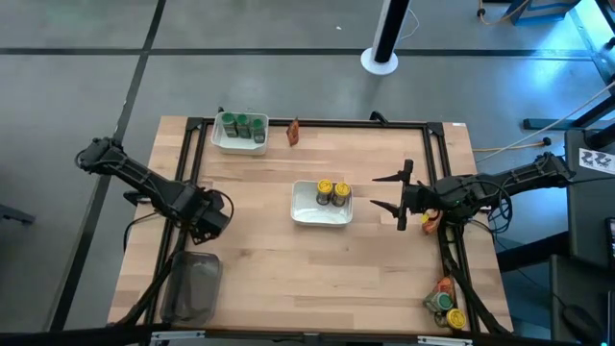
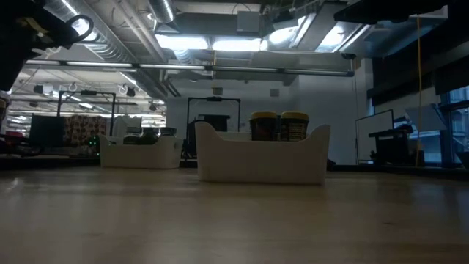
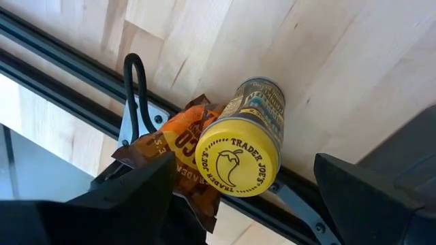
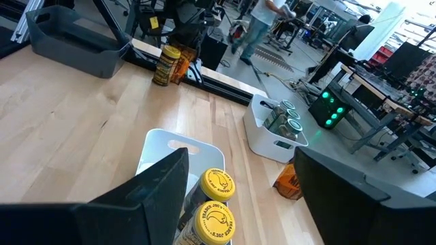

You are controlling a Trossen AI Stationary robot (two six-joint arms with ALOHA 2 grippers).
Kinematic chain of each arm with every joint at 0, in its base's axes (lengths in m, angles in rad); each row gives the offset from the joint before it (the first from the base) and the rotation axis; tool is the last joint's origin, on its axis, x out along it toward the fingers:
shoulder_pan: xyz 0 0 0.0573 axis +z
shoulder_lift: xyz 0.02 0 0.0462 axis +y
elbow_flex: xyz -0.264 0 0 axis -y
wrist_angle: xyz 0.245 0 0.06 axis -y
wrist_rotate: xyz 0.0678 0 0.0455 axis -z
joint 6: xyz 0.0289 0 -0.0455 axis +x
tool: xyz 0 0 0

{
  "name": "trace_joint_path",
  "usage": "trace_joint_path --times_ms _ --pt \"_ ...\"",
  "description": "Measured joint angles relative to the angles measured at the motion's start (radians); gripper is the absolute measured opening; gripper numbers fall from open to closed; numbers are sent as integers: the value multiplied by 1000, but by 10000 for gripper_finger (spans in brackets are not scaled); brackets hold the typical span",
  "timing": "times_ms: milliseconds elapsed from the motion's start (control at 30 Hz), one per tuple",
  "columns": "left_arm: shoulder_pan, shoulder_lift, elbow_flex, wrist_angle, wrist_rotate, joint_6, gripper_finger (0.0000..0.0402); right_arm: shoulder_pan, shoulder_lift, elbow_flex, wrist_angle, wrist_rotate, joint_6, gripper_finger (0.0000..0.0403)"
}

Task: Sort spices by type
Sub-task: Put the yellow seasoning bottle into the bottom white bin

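My left gripper (image 1: 207, 219) hangs open at the table's left rail, above a yellow-lidded jar (image 3: 240, 158) that stands beside a red-orange packet (image 3: 182, 139). Its fingers stand on either side of the jar and touch nothing. My right gripper (image 1: 377, 191) is open, right of the middle white tray (image 1: 306, 213), which holds two yellow-lidded jars (image 1: 332, 192). The far white tray (image 1: 223, 144) holds several green-lidded jars (image 1: 242, 125). One packet (image 1: 294, 132) stands right of it. Another packet (image 1: 430, 219) lies under my right arm. More spices (image 1: 447, 303) sit at the near right corner.
A clear grey tub (image 1: 192, 288) sits at the near left corner. Black rails (image 1: 317, 122) frame the wooden table. The right wrist view shows the left-edge jar (image 4: 167, 64) and the tub (image 4: 75, 37) beyond the middle tray. A person (image 4: 257, 20) walks in the room beyond.
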Motion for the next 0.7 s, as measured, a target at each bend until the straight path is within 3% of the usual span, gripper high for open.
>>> trace_joint_path --times_ms 333,700 --pt "0 0 -5 4 -6 8 331 0 0 0 0 0 0 264" --pt "-4 0 -108 46 36 1 331 0 0 0 1 0 0 264"
